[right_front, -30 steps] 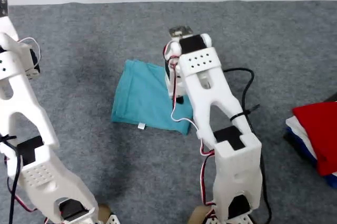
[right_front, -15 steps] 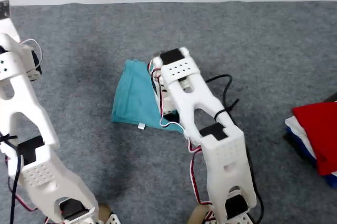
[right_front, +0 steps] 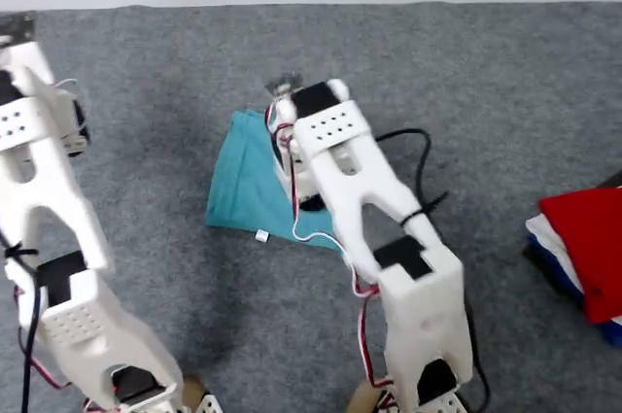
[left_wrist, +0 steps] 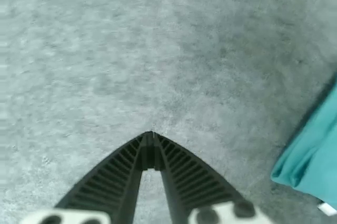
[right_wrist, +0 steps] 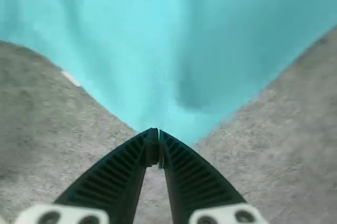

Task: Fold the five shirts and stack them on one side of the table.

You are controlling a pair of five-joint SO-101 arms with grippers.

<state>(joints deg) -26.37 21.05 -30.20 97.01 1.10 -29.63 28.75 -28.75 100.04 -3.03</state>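
Note:
A teal shirt [right_front: 243,185] lies partly folded in the middle of the grey mat, with a small white tag [right_front: 260,233] at its near edge. The right arm [right_front: 335,141] hangs over the shirt's right part and hides it. In the right wrist view my right gripper [right_wrist: 158,132] is shut on the teal shirt [right_wrist: 174,50], whose cloth narrows to a point at the fingertips. My left gripper [left_wrist: 151,135] is shut with nothing in it, above bare mat. An edge of the teal shirt [left_wrist: 310,155] lies a little way off to its side.
A stack of folded shirts with a red one [right_front: 588,233] on top sits at the table's right edge. The left arm [right_front: 44,160] stands along the left side. A black cable [right_front: 418,155] trails beside the right arm.
The right arm swung left across the teal shirt, and the shirt's visible outline narrowed from a rectangle towards a triangle. The left arm shifted slightly.

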